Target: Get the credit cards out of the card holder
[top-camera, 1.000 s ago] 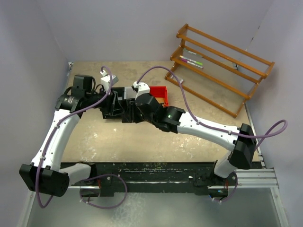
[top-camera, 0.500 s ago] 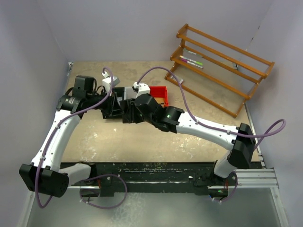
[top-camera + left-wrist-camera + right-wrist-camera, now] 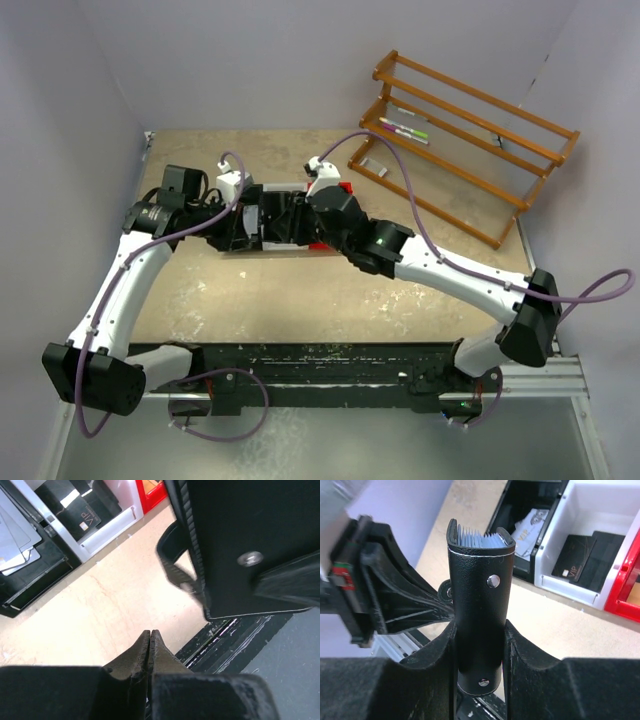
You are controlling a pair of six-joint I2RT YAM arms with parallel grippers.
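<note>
The black card holder (image 3: 480,580) stands upright between the fingers of my right gripper (image 3: 480,630), which is shut on its lower half. Its top is open, and the edges of the grey-blue credit cards (image 3: 479,536) show inside it. In the left wrist view the card holder (image 3: 250,530) fills the upper right, snap facing the camera. My left gripper (image 3: 150,634) is shut with nothing between its fingers, apart from the holder and below it. From above, the left gripper (image 3: 240,222) and the right gripper (image 3: 290,215) face each other over the trays.
Joined trays lie just behind the grippers: a black tray (image 3: 35,575) with several loose pale cards (image 3: 12,537), a white tray (image 3: 600,510) with black cards (image 3: 580,555), and a red tray (image 3: 625,580). A wooden rack (image 3: 470,140) holding markers (image 3: 405,128) stands at the back right.
My left gripper has closed from half open to fully shut, with nothing in it. My right arm has carried the card holder a little to the right and farther back.
</note>
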